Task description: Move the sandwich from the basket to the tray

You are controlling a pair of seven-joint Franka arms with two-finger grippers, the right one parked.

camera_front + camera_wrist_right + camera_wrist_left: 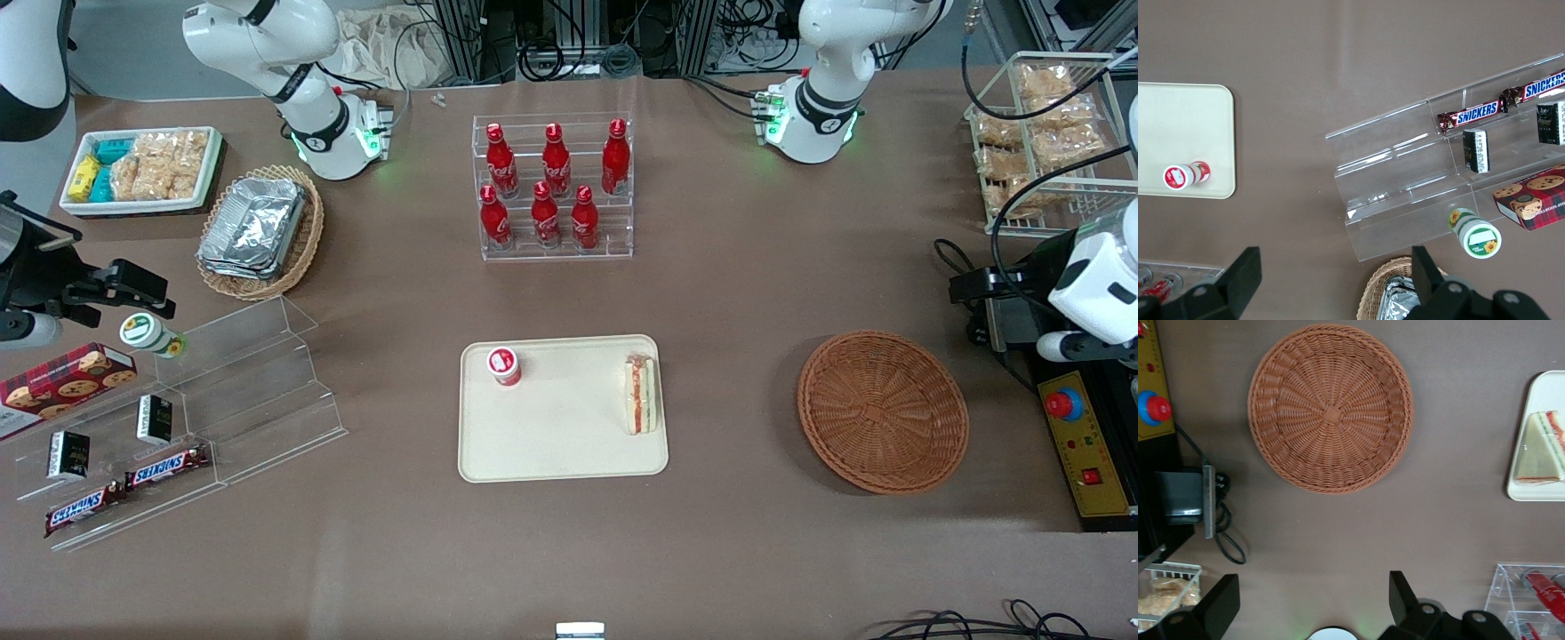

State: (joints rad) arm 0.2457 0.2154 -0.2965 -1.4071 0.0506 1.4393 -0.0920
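The sandwich (642, 394) lies on the tray (560, 444), at the end of the tray nearest the basket (882, 411), one long side down and its red and green filling edge showing toward my wrist camera. By my reading the job is done: the basket holds nothing but its own weave, and the wedge sits fully inside the tray's low rim. A small red-capped cup (503, 365) shares the tray, well apart from the sandwich toward the parked arm's end, so nothing crowds it.

My claw (1313, 603) hangs high over bare table, near the basket and well apart from the tray, looking straight down. The two dark fingers (1403, 595) are spread wide with nothing between them, just brown tabletop showing through the gap. That makes sense to me: with the sandwich delivered there is nothing to hold, and up here, off toward my own end of the table, my arm is clear of everything. The rack of red bottles (1545, 590) is in the lower right corner of my view.
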